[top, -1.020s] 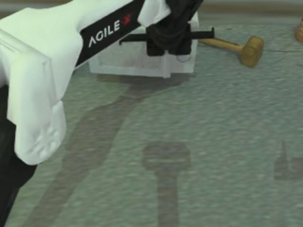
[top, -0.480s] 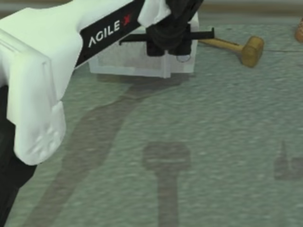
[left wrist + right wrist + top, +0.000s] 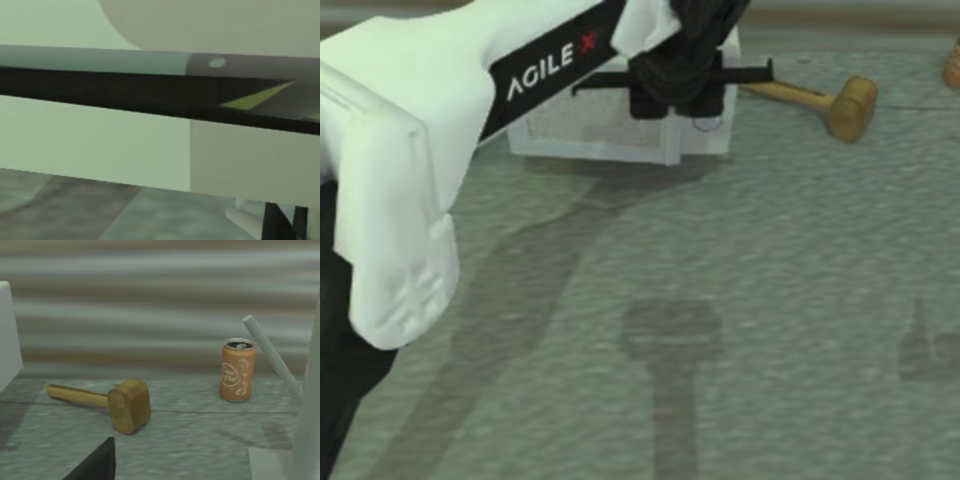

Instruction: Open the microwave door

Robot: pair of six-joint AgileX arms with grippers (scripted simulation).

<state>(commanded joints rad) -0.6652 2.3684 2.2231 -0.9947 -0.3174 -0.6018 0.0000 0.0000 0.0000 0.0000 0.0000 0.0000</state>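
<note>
Microwave [image 3: 620,130] sits at the far edge of the counter [image 3: 770,300], a little left of centre in the top view, and my left arm reaches over it from the near left so that the left gripper [image 3: 670,85] hangs right at its front face. I judge it is placed there to catch the free edge of the microwave door [image 3: 590,125], since that edge lies close under the black gripper body, beside the strip with the knobs. Whether my left jaws are open or closed on anything I cannot tell: the top view hides them under the wrist, and the left wrist view is pressed so near the white front that it shows only a dark bar across pale panels. The door looks flat and white with a grey speckled window, and it appears flush with the box, so I judge the opening not yet begun. A wooden mallet [image 3: 835,102] lies on the counter just right of the microwave, and an orange can [image 3: 237,370] stands farther right. My right arm is parked off to the right, out of the top view; its wrist view shows the mallet and can but not enough of its own jaws to tell their state.
</note>
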